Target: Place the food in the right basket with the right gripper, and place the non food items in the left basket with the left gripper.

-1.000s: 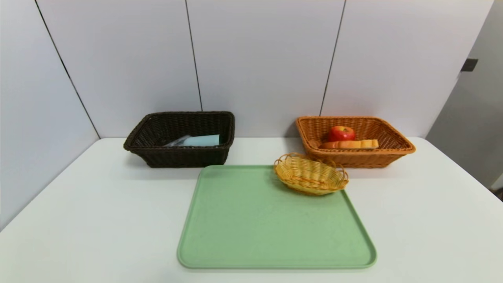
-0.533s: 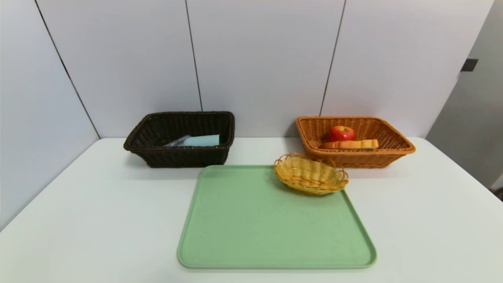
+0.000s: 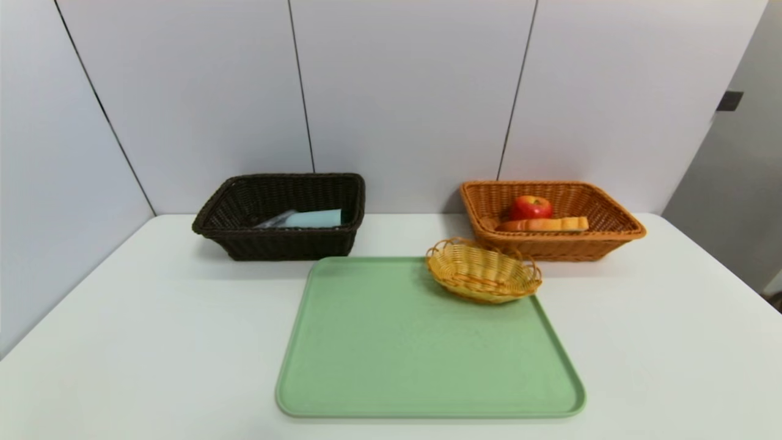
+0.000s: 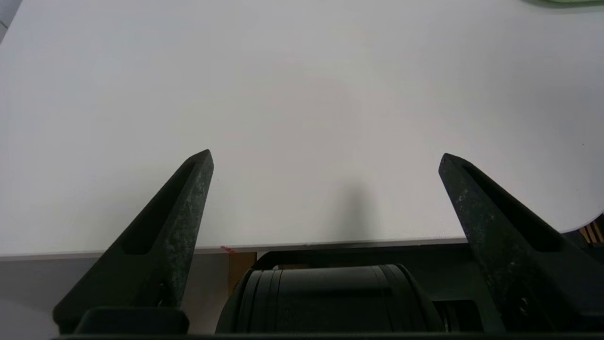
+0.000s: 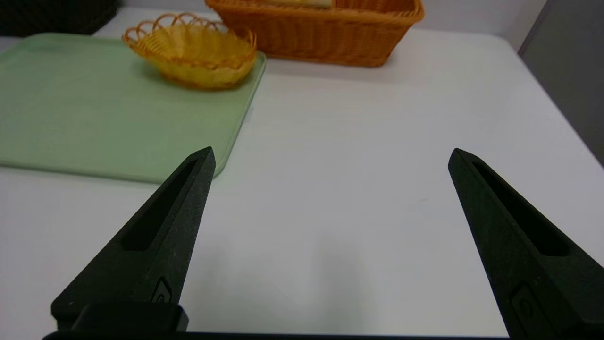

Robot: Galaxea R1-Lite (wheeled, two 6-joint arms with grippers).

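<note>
Apple (image 3: 530, 207), round and glossy red, lies beside a flat bread slice (image 3: 542, 224) in the orange wicker basket (image 3: 617, 227). Dark wicker basket (image 3: 278, 244) holds a pale blue packet (image 3: 311, 218); no legible print. Small oval yellow woven basket (image 3: 482, 272) sits on the smooth green tray (image 3: 421, 360). Left gripper (image 4: 325, 158) and right gripper (image 5: 330, 153) are spread wide, empty, over the white table (image 3: 122, 342).

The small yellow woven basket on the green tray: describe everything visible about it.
The small yellow woven basket is an oval, shallow bowl of wicker-like strands with an open looped rim in a darker orange-yellow. It sits upright and looks empty on the far right corner of the green tray, just in front of the large orange wicker basket. Nothing grips it.
</note>
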